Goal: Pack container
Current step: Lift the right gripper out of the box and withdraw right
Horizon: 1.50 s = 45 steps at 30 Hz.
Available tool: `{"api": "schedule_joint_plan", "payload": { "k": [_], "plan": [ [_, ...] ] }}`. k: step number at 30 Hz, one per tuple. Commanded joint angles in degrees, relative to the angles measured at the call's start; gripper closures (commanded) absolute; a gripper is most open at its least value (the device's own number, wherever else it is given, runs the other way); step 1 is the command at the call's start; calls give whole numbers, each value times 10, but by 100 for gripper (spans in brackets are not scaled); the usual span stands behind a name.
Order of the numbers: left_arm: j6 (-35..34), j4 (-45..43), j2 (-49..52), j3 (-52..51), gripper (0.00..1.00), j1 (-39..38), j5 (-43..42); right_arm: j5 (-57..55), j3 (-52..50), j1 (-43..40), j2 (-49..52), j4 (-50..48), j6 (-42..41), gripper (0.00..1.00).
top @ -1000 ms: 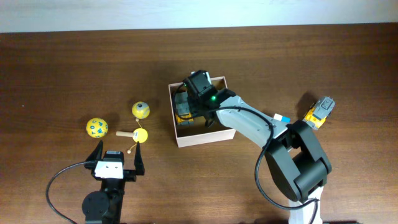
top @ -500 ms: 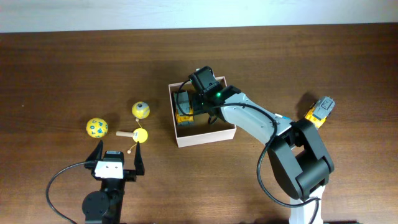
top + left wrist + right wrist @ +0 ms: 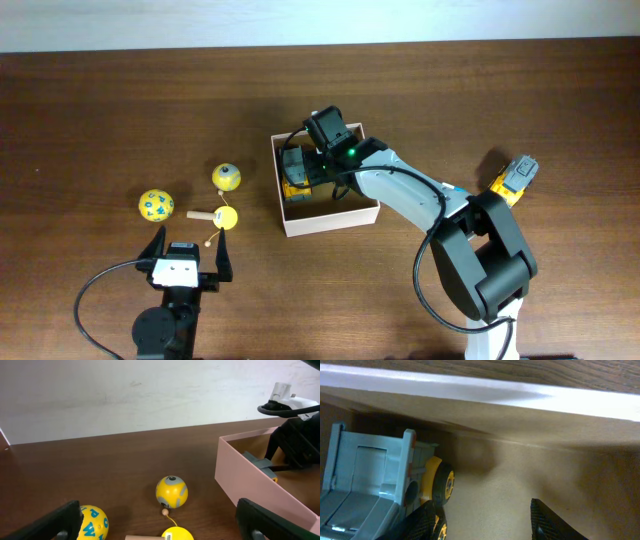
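1 container (image 3: 330,222), 2 toy trucks (image 3: 296,178), 2 yellow balls (image 3: 155,205), 1 wooden stick toy

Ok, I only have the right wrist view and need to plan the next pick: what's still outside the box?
Observer: A yellow toy vehicle lies on the table, right of the container.
Operator: And the other side?
Observer: A blue-printed yellow ball, a yellow-and-grey ball and a wooden stick toy lie left of it.
Operator: Left arm busy?
Observer: No, the left gripper is open and empty, near those toys.
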<state>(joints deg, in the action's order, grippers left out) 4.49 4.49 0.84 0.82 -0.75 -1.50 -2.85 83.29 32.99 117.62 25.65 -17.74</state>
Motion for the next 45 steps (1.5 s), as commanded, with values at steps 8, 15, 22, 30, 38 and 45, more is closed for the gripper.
{"api": "schedule_joint_plan", "payload": {
  "k": [8, 15, 22, 30, 38, 45],
  "plan": [
    [3, 1, -5, -3, 1, -2, 2, 34, -4, 1, 8, -6, 26, 45],
    [3, 1, -5, -3, 1, -2, 2, 37, -4, 1, 8, -6, 33, 45],
    [3, 1, -5, -3, 1, -2, 2, -23, -2, -8, 8, -5, 40, 42],
    [3, 1, -5, -3, 1, -2, 2, -28, 56, -13, 0, 49, 55, 41],
    [3, 1, -5, -3, 1, -2, 2, -82, 116, -17, -9, 117, 55, 38],
    [3, 1, -5, -3, 1, -2, 2, -82, 114, -32, -9, 161, 47, 38]
  ]
}}
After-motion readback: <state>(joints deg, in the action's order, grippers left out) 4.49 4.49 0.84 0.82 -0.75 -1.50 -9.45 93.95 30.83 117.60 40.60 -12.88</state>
